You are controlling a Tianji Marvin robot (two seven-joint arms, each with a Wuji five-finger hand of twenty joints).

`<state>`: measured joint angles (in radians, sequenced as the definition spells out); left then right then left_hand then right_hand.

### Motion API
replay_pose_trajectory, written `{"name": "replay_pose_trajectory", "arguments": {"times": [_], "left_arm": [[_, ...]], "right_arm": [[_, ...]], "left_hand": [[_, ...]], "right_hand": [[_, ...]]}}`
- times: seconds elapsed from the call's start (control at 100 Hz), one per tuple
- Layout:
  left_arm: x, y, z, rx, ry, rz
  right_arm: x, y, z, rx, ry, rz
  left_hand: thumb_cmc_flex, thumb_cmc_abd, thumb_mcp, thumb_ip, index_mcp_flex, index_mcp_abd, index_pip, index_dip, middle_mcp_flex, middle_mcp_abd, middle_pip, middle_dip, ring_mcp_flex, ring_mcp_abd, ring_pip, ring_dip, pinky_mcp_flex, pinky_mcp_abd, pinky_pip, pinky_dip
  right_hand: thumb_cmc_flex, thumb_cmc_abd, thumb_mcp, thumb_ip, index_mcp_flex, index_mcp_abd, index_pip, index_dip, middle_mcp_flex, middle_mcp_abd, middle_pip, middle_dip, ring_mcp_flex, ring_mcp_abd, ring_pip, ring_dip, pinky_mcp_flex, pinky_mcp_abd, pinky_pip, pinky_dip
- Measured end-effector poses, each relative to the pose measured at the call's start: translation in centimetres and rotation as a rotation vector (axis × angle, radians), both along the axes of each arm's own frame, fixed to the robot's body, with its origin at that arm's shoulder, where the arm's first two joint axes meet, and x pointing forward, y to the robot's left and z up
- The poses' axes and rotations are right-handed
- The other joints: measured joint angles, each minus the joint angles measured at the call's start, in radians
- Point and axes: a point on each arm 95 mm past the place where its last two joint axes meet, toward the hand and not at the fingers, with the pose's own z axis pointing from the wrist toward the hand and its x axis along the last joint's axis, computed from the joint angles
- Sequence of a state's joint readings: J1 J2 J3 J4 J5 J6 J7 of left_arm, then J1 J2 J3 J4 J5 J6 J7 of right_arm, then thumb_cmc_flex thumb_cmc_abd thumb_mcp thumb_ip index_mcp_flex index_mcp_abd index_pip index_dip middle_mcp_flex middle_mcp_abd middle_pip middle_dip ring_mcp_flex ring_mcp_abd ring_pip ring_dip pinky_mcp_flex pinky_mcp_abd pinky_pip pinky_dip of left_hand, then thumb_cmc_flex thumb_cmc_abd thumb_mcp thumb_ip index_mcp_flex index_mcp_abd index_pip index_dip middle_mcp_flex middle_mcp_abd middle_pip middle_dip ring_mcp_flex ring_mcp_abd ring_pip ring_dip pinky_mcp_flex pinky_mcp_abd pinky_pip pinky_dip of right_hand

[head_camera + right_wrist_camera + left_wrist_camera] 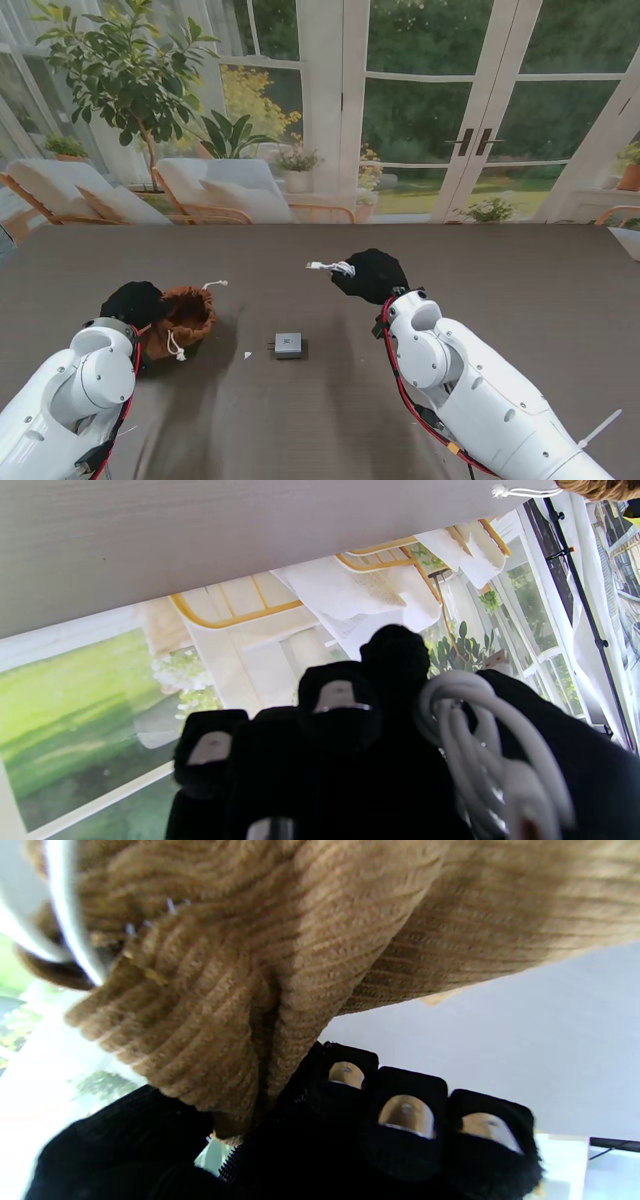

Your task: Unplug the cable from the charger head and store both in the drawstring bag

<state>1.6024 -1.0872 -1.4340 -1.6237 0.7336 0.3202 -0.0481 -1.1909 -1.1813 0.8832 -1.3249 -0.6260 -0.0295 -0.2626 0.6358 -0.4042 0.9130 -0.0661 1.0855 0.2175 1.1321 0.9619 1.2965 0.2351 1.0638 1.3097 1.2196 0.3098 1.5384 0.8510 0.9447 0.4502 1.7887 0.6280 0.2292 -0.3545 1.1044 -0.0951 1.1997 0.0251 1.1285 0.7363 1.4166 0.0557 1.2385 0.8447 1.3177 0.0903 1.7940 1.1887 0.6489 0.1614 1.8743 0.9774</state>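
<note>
A brown corduroy drawstring bag point(181, 318) with white cords is held up over the left of the table. My left hand point(132, 302) in its black glove is shut on the bag's edge; in the left wrist view the ribbed fabric point(240, 965) is bunched between thumb and fingers point(405, 1120). The grey charger head point(288, 345) lies by itself on the table middle, with no cable in it. My right hand point(372, 274) is held farther from me, shut on the coiled white cable point(332, 267). The cable's loops point(480, 740) show between the gloved fingers point(340, 705).
A small white speck point(247, 354) lies just left of the charger head. The dark table point(520, 290) runs to a far edge in front of glass doors, chairs and plants. Both white arms occupy the near corners.
</note>
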Motion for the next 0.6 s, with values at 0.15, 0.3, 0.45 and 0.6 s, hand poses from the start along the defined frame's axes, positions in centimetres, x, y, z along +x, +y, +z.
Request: {"name": "replay_pose_trajectory", "arguments": {"times": [0.15, 0.3, 0.45, 0.6], "left_arm": [[0.4, -1.0, 1.3, -0.019, -0.030, -0.039], [1.2, -2.2, 2.5, -0.035, -0.062, -0.083], [2.1, -3.5, 3.8, -0.049, -0.098, -0.134], [3.0, -4.8, 5.0, -0.083, -0.114, -0.173]], "right_arm": [[-0.3, 0.2, 1.3, -0.002, -0.022, 0.013], [-0.7, 0.5, 2.9, -0.004, -0.044, 0.030], [-1.3, 0.9, 4.6, -0.009, -0.059, 0.055], [-2.0, 1.4, 6.3, -0.008, -0.077, 0.087]], "left_hand": [[-0.001, -0.001, 0.007, 0.000, 0.004, 0.000, -0.005, 0.000, 0.001, 0.000, 0.000, 0.000, 0.000, 0.001, 0.000, 0.000, 0.000, 0.002, 0.001, 0.001], [-0.001, -0.016, 0.012, 0.000, 0.006, 0.000, -0.009, 0.000, 0.001, 0.000, 0.000, -0.008, 0.000, 0.002, 0.000, 0.001, 0.002, 0.002, 0.001, 0.001], [-0.001, -0.019, 0.014, 0.001, 0.008, 0.000, -0.013, 0.000, 0.002, 0.000, 0.000, -0.010, 0.000, 0.002, 0.000, 0.001, 0.007, 0.003, 0.002, 0.001], [-0.001, -0.021, 0.014, 0.001, 0.017, 0.000, -0.020, 0.000, 0.009, 0.000, -0.001, -0.017, 0.001, 0.003, 0.000, 0.001, 0.010, 0.006, 0.003, 0.001]], "right_hand": [[0.000, 0.000, 0.000, 0.000, 0.000, 0.000, 0.000, 0.000, 0.000, 0.000, 0.000, 0.000, 0.000, 0.000, 0.000, 0.000, 0.000, 0.000, 0.000, 0.000], [0.000, 0.000, 0.000, 0.000, 0.000, 0.000, 0.000, 0.000, 0.000, 0.000, 0.000, 0.000, 0.000, 0.000, 0.000, 0.000, 0.000, 0.000, 0.000, 0.000], [0.000, 0.000, 0.000, 0.000, 0.000, 0.000, 0.000, 0.000, 0.000, 0.000, 0.000, 0.000, 0.000, 0.000, 0.000, 0.000, 0.000, 0.000, 0.000, 0.000], [0.000, 0.000, 0.000, 0.000, 0.000, 0.000, 0.000, 0.000, 0.000, 0.000, 0.000, 0.000, 0.000, -0.001, 0.000, 0.000, 0.000, 0.000, 0.000, 0.000]]}}
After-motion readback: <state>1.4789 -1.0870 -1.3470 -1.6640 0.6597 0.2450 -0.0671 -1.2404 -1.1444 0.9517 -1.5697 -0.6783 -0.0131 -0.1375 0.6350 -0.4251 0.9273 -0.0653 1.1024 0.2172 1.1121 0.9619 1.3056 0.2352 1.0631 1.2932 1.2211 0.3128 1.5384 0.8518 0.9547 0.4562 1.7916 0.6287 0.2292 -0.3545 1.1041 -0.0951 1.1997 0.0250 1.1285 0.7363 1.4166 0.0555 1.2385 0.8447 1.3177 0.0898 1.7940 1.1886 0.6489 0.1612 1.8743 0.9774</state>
